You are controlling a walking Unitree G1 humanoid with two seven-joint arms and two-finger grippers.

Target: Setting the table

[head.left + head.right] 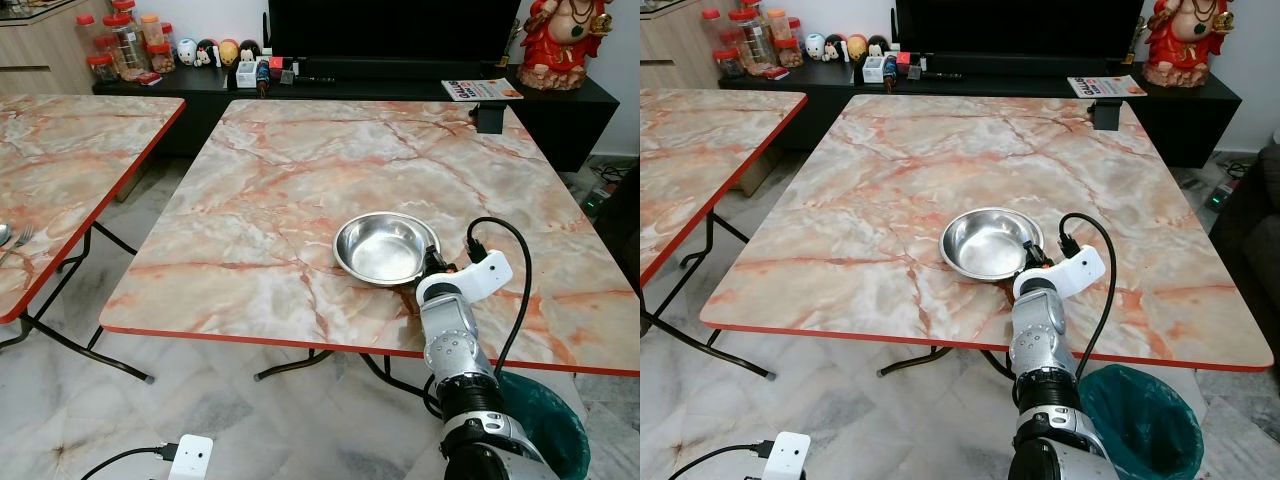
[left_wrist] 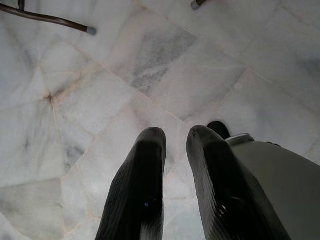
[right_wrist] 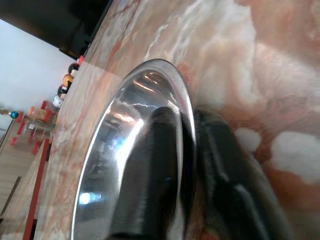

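Observation:
A shiny steel bowl [image 1: 385, 248] rests on the marble-patterned table [image 1: 300, 170], near its front edge and right of centre. My right gripper [image 1: 432, 268] reaches over that edge to the bowl's near right rim. In the right wrist view one black finger [image 3: 150, 170] lies inside the bowl [image 3: 115, 165] and the other outside, shut on the rim. My left gripper [image 2: 175, 145] hangs idle over the tiled floor, fingers close together with nothing between them.
A second marble table [image 1: 70, 150] stands to the left, with a fork and spoon [image 1: 12, 240] at its near edge. A green bin [image 1: 545, 425] sits under the table's right front. The white camera mount on my left gripper is held above the floor. A black console [image 1: 400, 85] lines the back wall.

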